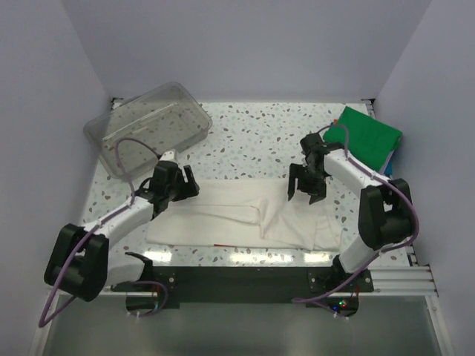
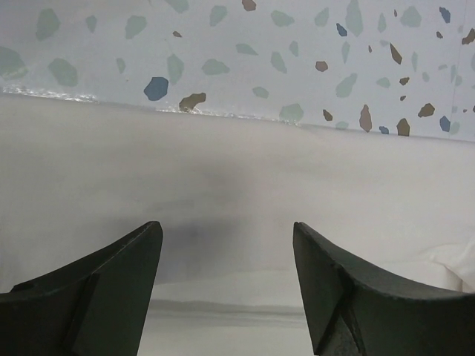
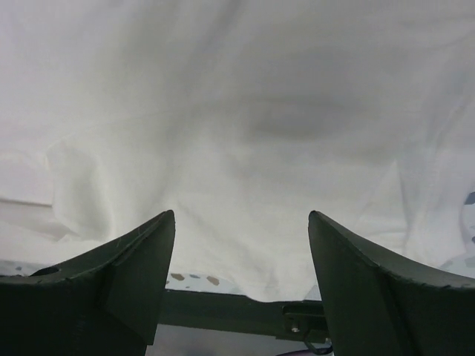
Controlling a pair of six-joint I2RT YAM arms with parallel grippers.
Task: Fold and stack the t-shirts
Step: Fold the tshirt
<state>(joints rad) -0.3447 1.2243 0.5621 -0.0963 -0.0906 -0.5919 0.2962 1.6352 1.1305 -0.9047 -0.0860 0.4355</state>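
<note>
Dark fingers (image 2: 96, 297) loom at the bottom of the left wrist view, and they are spread wide, nothing between them! The left gripper (image 2: 224, 230) hangs over smooth pale cloth, the cream-white shirt (image 2: 223, 170), whose far edge runs straight across with the speckled table (image 2: 260, 52) beyond it. A soft shadow sits on the cloth between the jaws. Whether the tips actually touch the fabric, I cannot tell.

Over to the right wrist view: same story. The right gripper (image 3: 240, 216) is parted just as wide, its fingers (image 3: 111, 289) framing rumpled white cloth (image 3: 237, 111) and holding none of it. The fabric fills nearly the whole view, creased and bunched, with a strip of table and the black base rail showing under its near hem.

From above, the cream-white shirt (image 1: 237, 215) lies stretched sideways across the near middle of the table (image 1: 252, 141), flat on its left half, folded over and rumpled on its right. The left gripper (image 1: 185, 182) is at the shirt's far left corner; the right gripper (image 1: 304, 191) is poised over the far edge of the bunched right part.

Back right, a folded green shirt (image 1: 367, 133) tops a small stack, a blue edge (image 1: 393, 156) peeking out beneath. Back left, the clear plastic tub (image 1: 148, 126) sits tilted, well apart from the cloth.
</note>
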